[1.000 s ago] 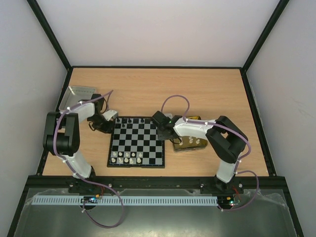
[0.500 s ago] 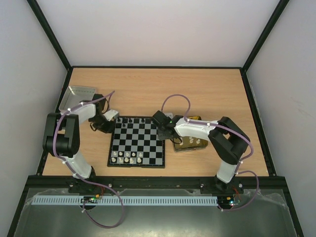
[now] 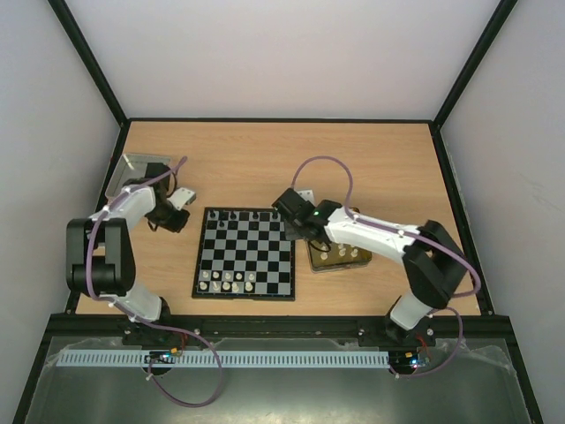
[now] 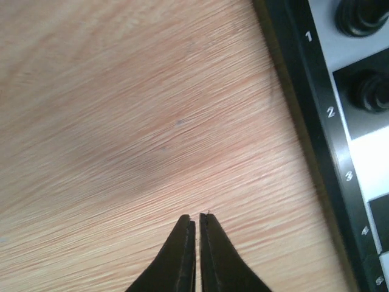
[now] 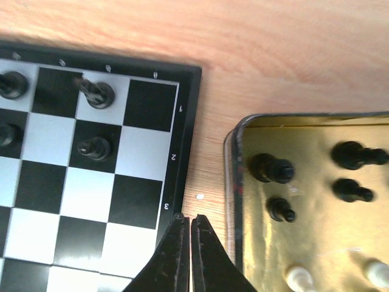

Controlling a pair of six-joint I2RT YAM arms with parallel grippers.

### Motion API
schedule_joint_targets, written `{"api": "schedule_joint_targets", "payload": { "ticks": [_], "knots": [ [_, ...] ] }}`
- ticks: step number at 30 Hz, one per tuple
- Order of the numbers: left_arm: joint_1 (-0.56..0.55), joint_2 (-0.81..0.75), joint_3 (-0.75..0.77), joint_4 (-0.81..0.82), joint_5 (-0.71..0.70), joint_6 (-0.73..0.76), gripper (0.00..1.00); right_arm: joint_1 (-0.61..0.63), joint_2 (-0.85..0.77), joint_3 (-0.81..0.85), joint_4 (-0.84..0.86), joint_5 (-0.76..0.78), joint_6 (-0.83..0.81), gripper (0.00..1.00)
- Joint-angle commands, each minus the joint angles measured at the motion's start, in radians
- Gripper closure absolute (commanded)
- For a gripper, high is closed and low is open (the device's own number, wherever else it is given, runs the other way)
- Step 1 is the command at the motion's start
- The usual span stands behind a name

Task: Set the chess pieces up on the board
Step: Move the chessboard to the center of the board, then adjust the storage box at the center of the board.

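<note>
Left gripper [image 4: 197, 218]: fingers pressed together, nothing between them. It hangs over bare wood of the table [image 3: 265, 159], off the board's left side. In the left wrist view the board's numbered dark border runs down the right of the frame, well apart from the fingertips. Two black pieces [image 4: 372, 91] stand on the squares beside the marks 1 and 2, clear of the fingers.

Right gripper [image 5: 186, 219]: fingers likewise closed on one another, holding nothing. The tips sit over the right border of the board [image 3: 244, 247], near the mark 3, in the narrow strip between the board and the gold tray [image 5: 316, 237]. No piece touches the fingers.

Board: lies flat near the middle of the table, between the two arms. A few dark pieces [image 3: 234, 215] stand along its far rows. A cluster of white pieces [image 3: 225, 281] stands on the two nearest rows. The middle squares are bare. The right wrist view shows four black figures [image 5: 97, 92] on the far-right corner squares, all upright or nearly so, well apart from the closed tips.

Gold tray: just beside the board's right edge, not touching it. It holds four black pieces standing upright and at least two cream pieces [image 5: 301, 277] at its near end.

A silver lid [image 3: 141, 163] lies at the far left of the table, partly hidden by the left arm.
</note>
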State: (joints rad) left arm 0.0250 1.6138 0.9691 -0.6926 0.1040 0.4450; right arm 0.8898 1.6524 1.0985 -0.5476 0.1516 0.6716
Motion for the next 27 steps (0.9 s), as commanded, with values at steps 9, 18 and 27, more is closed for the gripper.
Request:
{"api": "schedule_joint_targets", "payload": {
  "ticks": [9,18,27],
  "knots": [
    [0.061,-0.226,-0.039,-0.102,0.072,0.072,0.56,-0.039,-0.298,0.097,-0.194,0.154,-0.032,0.51],
    [0.061,-0.302,-0.026,-0.102,0.089,0.072,0.11,-0.171,-0.306,0.021,-0.182,0.002,-0.064,0.48],
    [0.061,-0.373,-0.036,-0.062,0.136,0.029,0.09,-0.349,-0.27,-0.029,-0.167,-0.098,-0.108,0.55]
  ]
}}
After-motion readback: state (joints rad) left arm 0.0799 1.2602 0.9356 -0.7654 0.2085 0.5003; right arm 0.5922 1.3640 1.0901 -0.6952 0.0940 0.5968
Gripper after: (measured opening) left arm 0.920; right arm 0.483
